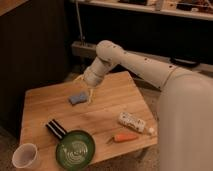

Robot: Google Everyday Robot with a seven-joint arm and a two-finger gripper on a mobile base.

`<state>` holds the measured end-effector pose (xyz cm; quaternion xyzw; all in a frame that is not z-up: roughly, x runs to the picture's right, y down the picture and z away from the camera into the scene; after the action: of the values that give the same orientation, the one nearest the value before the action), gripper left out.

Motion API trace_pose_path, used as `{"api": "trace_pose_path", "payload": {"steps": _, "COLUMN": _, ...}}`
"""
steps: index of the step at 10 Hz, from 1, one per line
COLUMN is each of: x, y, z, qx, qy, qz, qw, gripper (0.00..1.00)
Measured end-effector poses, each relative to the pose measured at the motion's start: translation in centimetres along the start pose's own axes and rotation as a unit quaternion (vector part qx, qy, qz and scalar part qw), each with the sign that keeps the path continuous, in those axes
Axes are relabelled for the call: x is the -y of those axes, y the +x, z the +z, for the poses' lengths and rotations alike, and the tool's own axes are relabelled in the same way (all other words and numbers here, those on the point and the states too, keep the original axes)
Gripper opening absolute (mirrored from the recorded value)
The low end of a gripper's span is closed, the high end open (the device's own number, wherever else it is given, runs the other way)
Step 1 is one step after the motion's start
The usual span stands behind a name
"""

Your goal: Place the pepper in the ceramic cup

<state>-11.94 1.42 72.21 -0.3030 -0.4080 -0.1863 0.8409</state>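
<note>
Two containers sit at the wooden table's (50, 102) near edge: the ceramic cup (25, 156), showing only its white inside, and a green pan (75, 148). The pepper (125, 137) lies on the tabletop right of the pan, near a white bottle (132, 121). Farther back, the gripper (86, 91) hangs, fingers apart, by a blue cloth (77, 98).

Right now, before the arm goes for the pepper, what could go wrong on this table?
1. The open hand hangs over the far side, next to a blue pad, far from the pepper; leaving, it might drag the pad.
2. The pepper lies near the front edge of the table, close to a white bottle; a miss might push either off.
3. The ceramic cup stands at a near corner, beyond the green pan; a low carry might strike the pan.
</note>
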Motion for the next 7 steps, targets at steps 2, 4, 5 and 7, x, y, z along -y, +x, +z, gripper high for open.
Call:
{"api": "trace_pose_path", "payload": {"steps": 2, "x": 0.00, "y": 0.00, "z": 0.00, "qx": 0.000, "qy": 0.000, "qz": 0.000, "qw": 1.0000, "gripper": 0.80}}
{"api": "trace_pose_path", "payload": {"steps": 4, "x": 0.00, "y": 0.00, "z": 0.00, "qx": 0.000, "qy": 0.000, "qz": 0.000, "qw": 1.0000, "gripper": 0.80}}
{"api": "trace_pose_path", "payload": {"steps": 5, "x": 0.00, "y": 0.00, "z": 0.00, "qx": 0.000, "qy": 0.000, "qz": 0.000, "qw": 1.0000, "gripper": 0.80}}
{"api": "trace_pose_path", "payload": {"steps": 7, "x": 0.00, "y": 0.00, "z": 0.00, "qx": 0.000, "qy": 0.000, "qz": 0.000, "qw": 1.0000, "gripper": 0.80}}
